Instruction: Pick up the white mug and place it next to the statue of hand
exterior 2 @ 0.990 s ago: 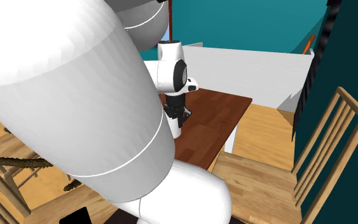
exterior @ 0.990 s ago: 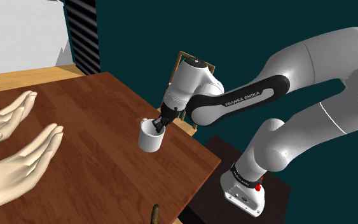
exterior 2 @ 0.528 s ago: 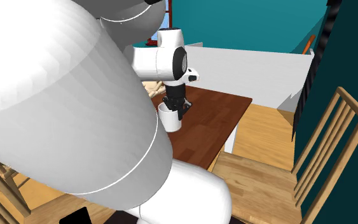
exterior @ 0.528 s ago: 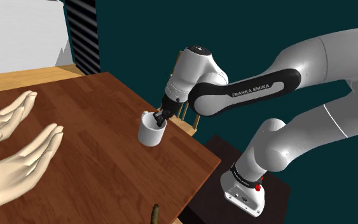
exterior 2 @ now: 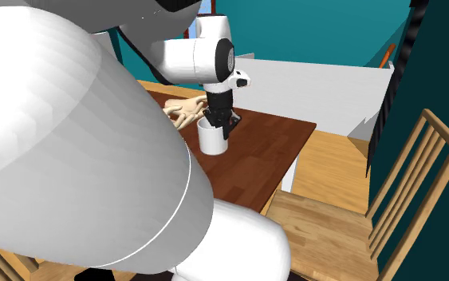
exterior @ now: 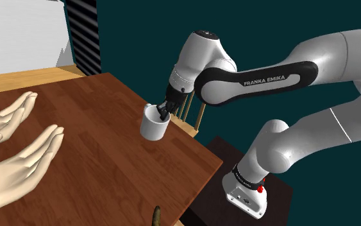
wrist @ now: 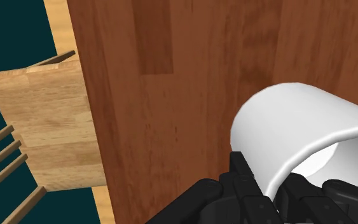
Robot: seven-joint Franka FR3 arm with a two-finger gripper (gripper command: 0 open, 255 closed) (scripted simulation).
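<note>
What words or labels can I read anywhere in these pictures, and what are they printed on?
"FRANKA EMIKA": white letters on the dark band of the robot arm, in the shoulder view.
No other writing: the white mug, the hand statue and the table bear none.

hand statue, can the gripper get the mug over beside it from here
Probably yes. The gripper is shut on the mug at its rim, and bare table lies between the mug and the hand statue, with nothing standing in the way.
</note>
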